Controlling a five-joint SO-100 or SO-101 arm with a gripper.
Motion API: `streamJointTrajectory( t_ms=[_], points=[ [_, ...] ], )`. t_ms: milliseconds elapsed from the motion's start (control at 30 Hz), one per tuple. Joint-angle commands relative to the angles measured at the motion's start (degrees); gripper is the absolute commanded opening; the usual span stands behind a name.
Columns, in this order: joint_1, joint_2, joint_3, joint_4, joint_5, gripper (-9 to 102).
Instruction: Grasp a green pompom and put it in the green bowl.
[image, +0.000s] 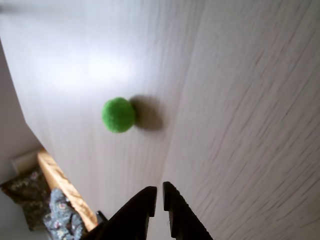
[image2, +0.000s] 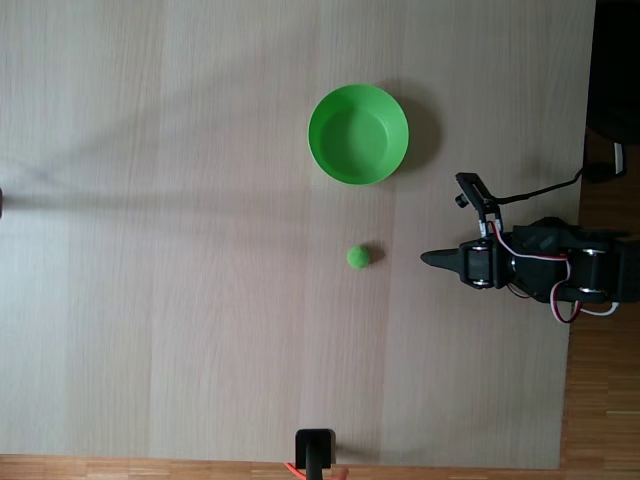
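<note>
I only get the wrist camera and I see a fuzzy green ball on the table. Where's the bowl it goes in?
Observer: In the fixed view, the green bowl sits on the table, above the green pompom in that picture, apart from it.
Operator: Is anything inside the bowl?
Observer: No, I see just its bare green bottom.
Operator: How is the arm lined up with the ball?
Observer: In the fixed view the end effector points left at the pompom from the right, level with it, with bare table between them.
Operator: What's beside the table?
Observer: A wooden floor runs along the table's right and bottom edges in the fixed view.
</note>
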Motion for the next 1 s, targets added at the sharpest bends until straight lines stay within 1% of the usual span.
streamJointTrajectory(
  t_ms=[0,833,967],
  points=[
    [0.4,3.3,-0.5,-0.6,-0.1,0],
    [0.4,3.1,-2.1,-0.6,0.1,0],
    [0.4,-3.6,-7.5,-1.2,0.4,0]
  ],
)
